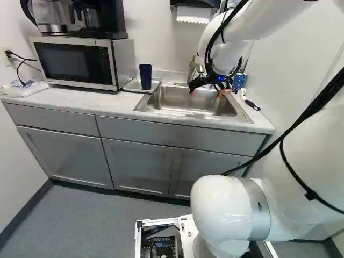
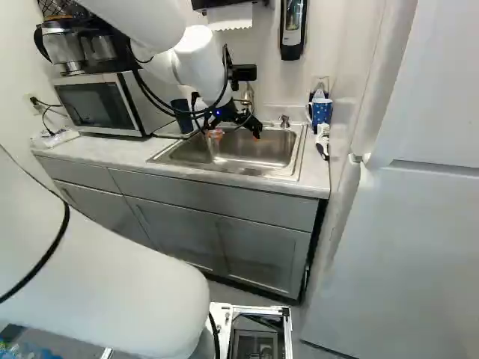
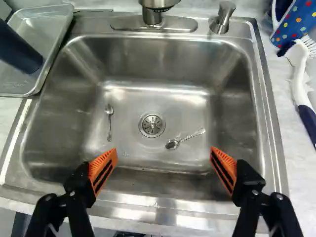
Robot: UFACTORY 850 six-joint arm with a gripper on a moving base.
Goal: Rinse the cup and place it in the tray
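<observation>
Cup (image 1: 145, 76) and fingers (image 3: 102, 170) are well apart: the fingers stand wide open, nothing held, over the near side of the sink (image 3: 64, 113), while the dark blue cup lies ahead of them and off to the microwave side. Beneath and just ahead of the gap, two small spoons (image 3: 109, 123) (image 3: 173, 144) flank the drain (image 3: 152, 124); the faucet (image 3: 151, 16) rises past the basin. Across the sink's side rim, the tray (image 3: 52, 29) holds the cup, its long axis upright; I can't tell whether its mouth faces up. Beyond the tray sits the microwave (image 1: 80, 63), likely tight for a sideways reach. On the opposite side, a dotted mug (image 3: 296, 20) and brush (image 3: 299, 79) rest on the table (image 3: 302, 170). Whether the cup is rinsed doesn't show; if not, the fingers probably need to cross toward the tray, clear of the faucet.
</observation>
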